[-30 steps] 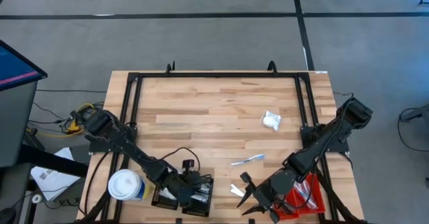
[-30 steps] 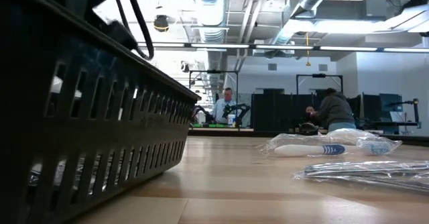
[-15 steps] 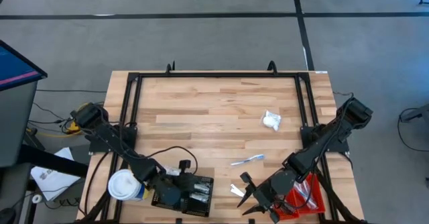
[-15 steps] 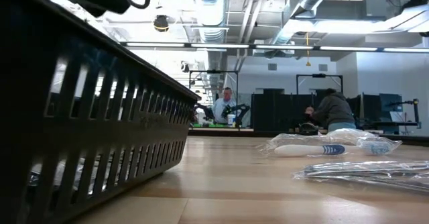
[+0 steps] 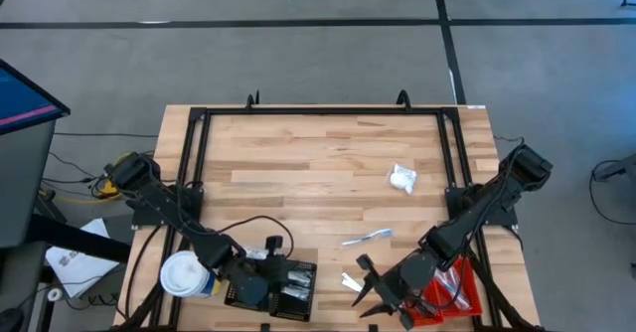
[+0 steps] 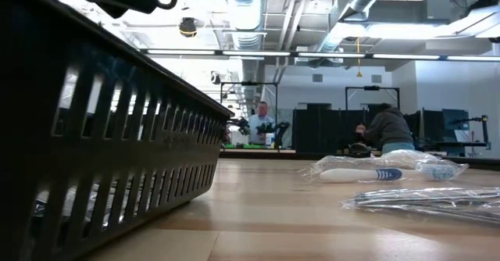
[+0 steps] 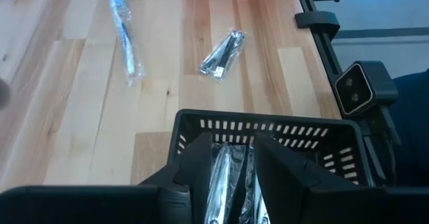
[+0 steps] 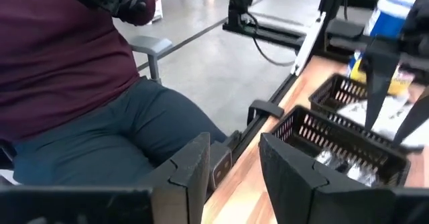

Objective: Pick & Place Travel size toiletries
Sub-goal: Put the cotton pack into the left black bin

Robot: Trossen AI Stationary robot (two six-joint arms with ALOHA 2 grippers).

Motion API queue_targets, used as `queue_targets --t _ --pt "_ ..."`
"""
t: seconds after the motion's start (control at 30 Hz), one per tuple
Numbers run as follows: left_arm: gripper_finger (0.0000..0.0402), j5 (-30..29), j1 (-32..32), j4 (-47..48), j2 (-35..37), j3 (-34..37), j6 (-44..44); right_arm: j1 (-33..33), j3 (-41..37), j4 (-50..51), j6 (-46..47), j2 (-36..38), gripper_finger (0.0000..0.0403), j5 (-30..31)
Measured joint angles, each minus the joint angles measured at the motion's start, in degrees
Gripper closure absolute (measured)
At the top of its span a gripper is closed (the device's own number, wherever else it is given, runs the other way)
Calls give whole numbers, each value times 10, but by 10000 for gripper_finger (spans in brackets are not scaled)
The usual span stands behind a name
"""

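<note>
Left gripper (image 7: 231, 167) (open) stays above black tray (image 7: 335, 140).

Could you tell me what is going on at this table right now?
The robot is sorting travel toiletries into trays. The left gripper hangs open over the black tray, which already holds silvery sachets. The right gripper waits open beside the red tray. A blue stick, a dark bar and a white packet lie on the table.

high: straight down on table (image 5: 328, 163) | low: table-level beside black tray (image 6: 94, 159) | wrists: forward, both seeing it
</note>
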State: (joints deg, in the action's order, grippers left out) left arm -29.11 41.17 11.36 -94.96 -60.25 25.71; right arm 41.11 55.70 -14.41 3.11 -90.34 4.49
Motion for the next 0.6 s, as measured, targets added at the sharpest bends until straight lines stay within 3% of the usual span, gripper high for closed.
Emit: queue_targets --t 0.27,0.5,0.6 --pt "298 -11 5 -3 0 0 0 -24 0 47 49 0 278 10" --pt "298 -27 30 -3 0 0 0 -31 0 84 112 0 278 106" --pt "298 -38 38 -3 0 0 0 -31 0 90 120 0 278 120"
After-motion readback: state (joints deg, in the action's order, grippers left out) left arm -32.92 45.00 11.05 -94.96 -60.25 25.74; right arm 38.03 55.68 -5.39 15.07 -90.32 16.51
